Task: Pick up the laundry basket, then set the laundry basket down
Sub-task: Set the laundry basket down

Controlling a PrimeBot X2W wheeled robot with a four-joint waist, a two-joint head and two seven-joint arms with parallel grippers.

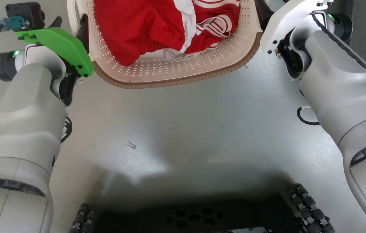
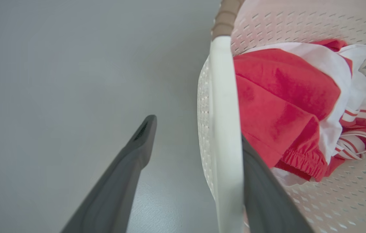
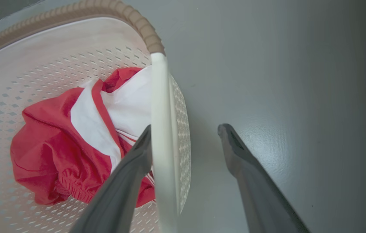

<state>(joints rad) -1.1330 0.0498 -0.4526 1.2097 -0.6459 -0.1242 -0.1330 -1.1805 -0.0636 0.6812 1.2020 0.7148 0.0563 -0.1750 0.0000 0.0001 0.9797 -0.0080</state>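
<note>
Oval cream-white perforated plastic laundry basket (image 1: 170, 82), red-and-white clothing (image 1: 131, 29) inside, on grey floor (image 1: 183, 129): likely light, stiff. Take by white side handles (image 2: 225, 129); left gripper (image 2: 196, 136), right gripper (image 3: 185, 129) each gape astride one, holding nothing

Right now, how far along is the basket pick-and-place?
Done: left tool and right tool each straddle a white handle of the laundry basket, one finger inside, one outside. In hand: neither grasp is closed; outer fingers stand clear of the handles. Left: close, lift, set down, unless this is already the release, which one moment cannot settle.
</note>
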